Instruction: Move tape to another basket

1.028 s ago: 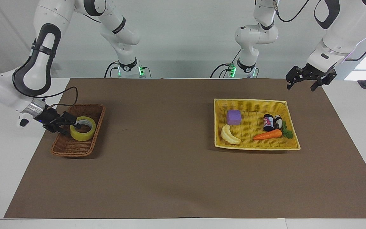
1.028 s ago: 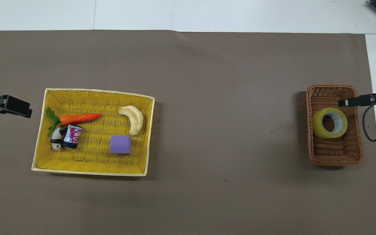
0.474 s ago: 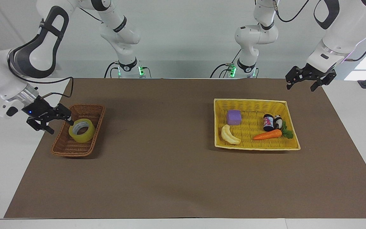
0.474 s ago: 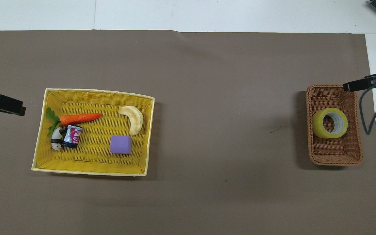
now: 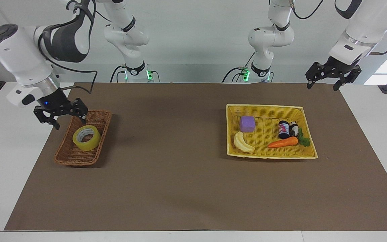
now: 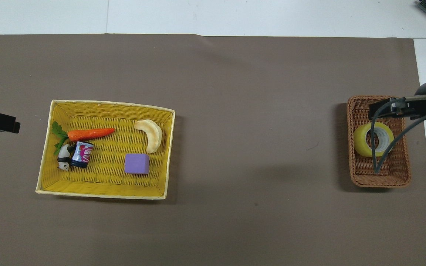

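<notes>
— Woven dark-brown wicker, narrow and oblong with sloping sides: that small basket (image 5: 83, 140) sits at the right arm's end of the table (image 5: 180, 188), on the matte brown sheet. What's in it?

— One glossy roll of yellowish translucent packing tape (image 5: 86, 137), tilted, its pale core showing. Nothing touches it.

— And the right tool (image 5: 61, 116)?

— Raised over the basket's end nearer the facing camera, its black fingers spread apart and holding nothing. From overhead its cable crosses the roll and hides part of it.

— The other container?

— A flat bright-yellow woven tray (image 5: 270, 107) toward the left arm's end. It holds a matte purple block (image 5: 247, 124), a pale curved banana (image 5: 243, 142), a smooth orange carrot with green leaves (image 5: 283, 142), and a small dark can (image 5: 283, 129) with a panda figure (image 5: 294, 128) touching it. The can's label is too small to read.

— The left tool (image 5: 333, 73)?

— It waits in the air over the middle of the table's left-arm end, fingers spread. Overhead, the frame edge cuts most of it off.
</notes>
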Robot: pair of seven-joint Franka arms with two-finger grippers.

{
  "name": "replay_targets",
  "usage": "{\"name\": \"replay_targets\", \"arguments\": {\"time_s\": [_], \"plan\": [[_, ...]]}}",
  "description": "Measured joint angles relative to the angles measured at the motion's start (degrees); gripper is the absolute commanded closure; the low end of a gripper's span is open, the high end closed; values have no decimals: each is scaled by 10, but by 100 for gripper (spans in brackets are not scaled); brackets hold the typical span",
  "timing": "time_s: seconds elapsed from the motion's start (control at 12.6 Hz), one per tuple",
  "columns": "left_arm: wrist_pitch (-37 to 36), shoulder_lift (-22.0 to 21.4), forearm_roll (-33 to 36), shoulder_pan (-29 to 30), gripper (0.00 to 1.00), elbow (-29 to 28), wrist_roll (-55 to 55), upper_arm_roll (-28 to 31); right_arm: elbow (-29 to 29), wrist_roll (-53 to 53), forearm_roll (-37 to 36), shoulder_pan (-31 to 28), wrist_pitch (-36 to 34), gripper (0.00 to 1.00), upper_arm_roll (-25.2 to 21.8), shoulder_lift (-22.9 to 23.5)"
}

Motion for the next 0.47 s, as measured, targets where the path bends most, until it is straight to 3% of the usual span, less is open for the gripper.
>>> {"name": "replay_targets", "arguments": {"time_s": [0.24,0.47], "plan": [[-1,0,0,0,0,0,0,0,0,75,-7,46,-25,0,1,-31],[-13,0,0,0,0,0,0,0,35,82,-11,46,-51,0,-10,-42]]}}
